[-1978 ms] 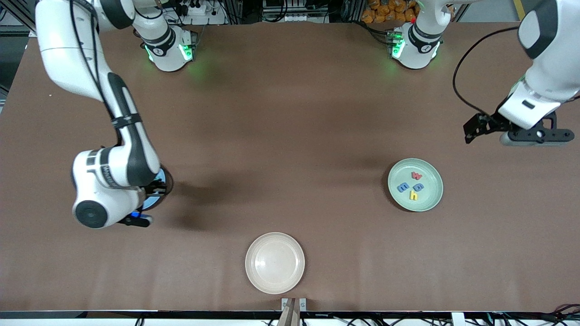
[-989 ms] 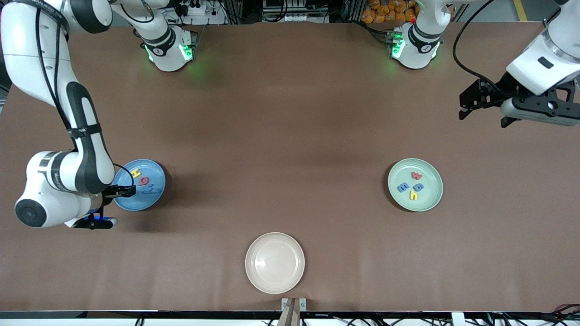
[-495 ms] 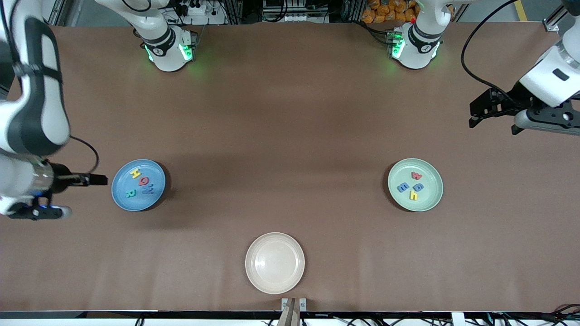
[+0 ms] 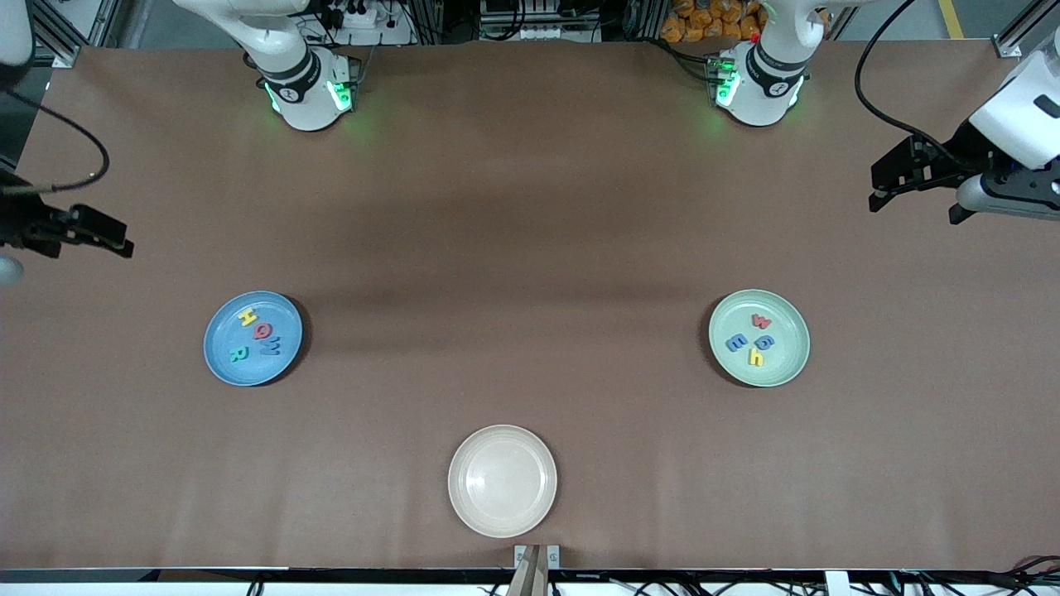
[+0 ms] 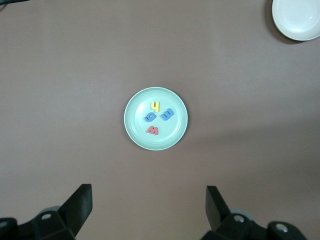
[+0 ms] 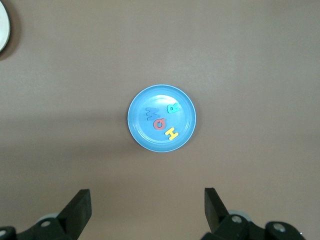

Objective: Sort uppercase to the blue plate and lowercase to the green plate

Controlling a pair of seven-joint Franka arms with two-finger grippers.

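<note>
The blue plate (image 4: 222, 364) holds the uppercase letters: yellow H (image 4: 247, 317), red Q (image 4: 262, 331), blue W (image 4: 272, 348) and teal R (image 4: 238, 354). On the green plate (image 4: 787, 368) lie the lowercase letters: red w (image 4: 761, 321), blue e (image 4: 736, 342), blue g (image 4: 763, 341) and yellow h (image 4: 755, 357). My right gripper (image 6: 146, 195) hangs open and empty, high above the table, with the blue plate (image 6: 137, 132) below it. My left gripper (image 5: 148, 190) is likewise open and empty, high over the left arm's end, looking down on the green plate (image 5: 137, 135).
An empty cream plate (image 4: 502, 480) sits near the front edge at mid-table and shows at the edge of both wrist views (image 5: 299, 17) (image 6: 2, 27). The two robot bases (image 4: 306, 91) (image 4: 758, 83) stand along the back edge.
The right gripper opened over the blue plate, leaving the teal R there, then rose and swung out to its end of the table. The left arm shifted slightly.
</note>
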